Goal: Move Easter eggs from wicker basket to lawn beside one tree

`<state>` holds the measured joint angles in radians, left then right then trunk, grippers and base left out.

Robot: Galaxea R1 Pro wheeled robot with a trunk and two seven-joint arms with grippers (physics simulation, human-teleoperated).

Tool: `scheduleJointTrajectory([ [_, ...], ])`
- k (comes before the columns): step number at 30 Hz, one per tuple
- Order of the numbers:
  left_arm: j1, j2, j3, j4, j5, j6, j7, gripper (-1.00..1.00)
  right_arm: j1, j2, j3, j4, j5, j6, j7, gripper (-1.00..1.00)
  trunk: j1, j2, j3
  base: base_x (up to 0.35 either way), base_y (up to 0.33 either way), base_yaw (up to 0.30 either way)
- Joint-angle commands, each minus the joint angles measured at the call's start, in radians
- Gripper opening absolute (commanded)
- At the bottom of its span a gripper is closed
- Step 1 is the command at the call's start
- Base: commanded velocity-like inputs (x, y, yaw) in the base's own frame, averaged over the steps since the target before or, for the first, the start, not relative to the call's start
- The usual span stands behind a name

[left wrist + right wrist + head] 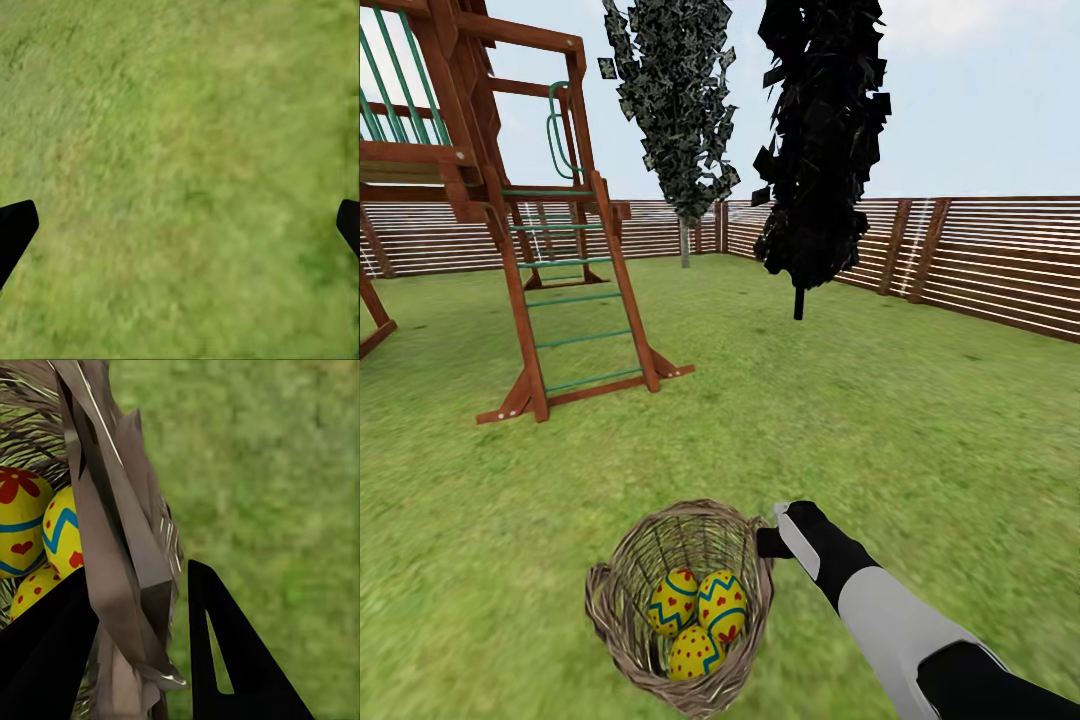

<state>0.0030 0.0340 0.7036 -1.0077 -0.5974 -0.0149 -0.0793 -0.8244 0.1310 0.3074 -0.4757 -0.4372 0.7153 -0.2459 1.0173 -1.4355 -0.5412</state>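
Observation:
The wicker basket [615, 600] hangs tilted above the lawn [860, 420] close in front of me, its mouth turned up toward the head camera. Three yellow Easter eggs with red dots and blue zigzags lie inside: one [673, 600], a second [721, 605], a third [696, 652]. My right gripper [768, 542] is at the basket's right rim. In the right wrist view the gripper [142, 574] has its fingers closed on the braided rim [112, 510], one inside and one outside, with the eggs [22, 521] just beyond. My left gripper [180, 217] hangs open over bare grass. Two trees are in view.
A wooden play frame with a green-runged ladder [575, 300] stands at the back left. Two narrow dark columns of foliage on thin trunks [820, 140] [675, 110] rise ahead. A slatted wooden fence [1000, 260] rings the garden. Open grass lies between.

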Motion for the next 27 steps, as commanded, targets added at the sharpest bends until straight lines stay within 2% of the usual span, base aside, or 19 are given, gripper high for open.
scheduleJointTrajectory([
  [1,0.003,0.015,0.016,-0.073,-0.011,0.025,-0.127,1.0,-0.001,-0.001,0.006,-0.002,-0.017,0.001,-0.009,-1.0,0.0,-0.001,-0.001,0.0,0.0,0.0],
  [2,0.005,0.033,0.052,-0.142,-0.01,0.072,-0.244,1.0,-0.001,-0.001,0.006,-0.002,-0.017,0.001,-0.009,-1.0,0.004,-0.008,-0.004,0.0,0.0,0.0],
  [3,0.006,0.044,0.088,-0.192,-0.009,0.104,-0.323,1.0,-0.001,-0.001,0.006,-0.002,-0.017,0.001,-0.009,-1.0,0.008,-0.015,-0.007,0.0,0.0,0.0],
  [4,0.006,0.057,0.137,-0.268,-0.01,0.144,-0.434,1.0,-0.001,-0.002,0.006,-0.001,-0.017,0.001,-0.009,-1.0,0.012,-0.022,-0.01,0.0,0.0,0.0],
  [5,0.006,0.071,0.168,-0.339,-0.01,0.195,-0.523,1.0,-0.001,-0.002,0.006,-0.001,-0.017,0.001,-0.009,-1.0,0.015,-0.029,-0.013,0.0,0.0,0.0],
  [6,0.006,0.093,0.184,-0.395,-0.009,0.264,-0.579,1.0,-0.001,-0.002,0.006,-0.002,-0.017,0.001,-0.009,-1.0,0.019,-0.036,-0.017,0.0,0.0,0.0],
  [9,0.001,0.156,0.198,-0.465,-0.005,0.401,-0.628,1.0,-0.001,-0.002,0.006,-0.002,-0.017,0.001,-0.009,-1.0,0.031,-0.057,-0.026,0.0,0.0,0.0],
  [11,-0.006,0.214,0.2,-0.522,-0.002,0.548,-0.643,1.0,-0.001,-0.002,0.005,-0.001,-0.017,0.001,-0.009,-1.0,0.038,-0.071,-0.032,0.0,0.0,0.0],
  [12,-0.009,0.255,0.201,-0.539,-0.001,0.619,-0.677,1.0,-0.001,-0.002,0.005,-0.001,-0.017,0.001,-0.009,-1.0,0.042,-0.078,-0.035,0.0,0.0,0.0],
  [13,-0.024,0.305,0.2,-0.549,0.0,0.696,-0.738,1.0,-0.001,-0.002,0.005,-0.001,-0.017,0.001,-0.009,-1.0,0.046,-0.085,-0.038,0.0,0.0,0.0],
  [15,-0.059,0.373,0.2,-0.554,0.0,0.789,-0.831,1.0,-0.001,-0.002,0.005,-0.001,-0.017,0.001,-0.009,-1.0,0.054,-0.099,-0.045,0.0,0.0,0.0],
  [16,-0.077,0.416,0.2,-0.556,0.001,0.837,-0.892,1.0,-0.001,-0.002,0.004,-0.001,-0.017,0.001,-0.009,-1.0,0.058,-0.106,-0.048,0.0,0.0,0.0],
  [17,-0.083,0.433,0.199,-0.557,0.0,0.856,-0.926,1.0,-0.001,-0.002,0.004,-0.001,-0.017,0.001,-0.009,-1.0,0.061,-0.113,-0.051,0.0,0.0,0.0],
  [18,-0.088,0.446,0.199,-0.556,-0.001,0.869,-0.961,1.0,-0.001,-0.002,0.004,-0.001,-0.017,0.001,-0.009,-1.0,0.065,-0.12,-0.054,0.0,0.0,0.0],
  [20,-0.093,0.454,0.199,-0.547,-0.003,0.873,-0.991,1.0,-0.001,-0.002,0.003,-0.001,-0.017,0.001,-0.009,-1.0,0.073,-0.134,-0.06,0.0,0.0,0.0],
  [23,-0.093,0.455,0.2,-0.538,-0.005,0.792,-0.993,1.0,-0.001,-0.002,0.003,-0.002,-0.017,0.001,-0.009,-1.0,0.084,-0.155,-0.07,0.0,0.0,0.0],
  [27,-0.094,0.445,0.201,-0.535,-0.006,0.77,-0.991,1.0,-0.001,-0.004,0.003,-0.003,-0.016,0.001,-0.009,-1.0,0.1,-0.183,-0.082,0.0,0.0,0.0],
])
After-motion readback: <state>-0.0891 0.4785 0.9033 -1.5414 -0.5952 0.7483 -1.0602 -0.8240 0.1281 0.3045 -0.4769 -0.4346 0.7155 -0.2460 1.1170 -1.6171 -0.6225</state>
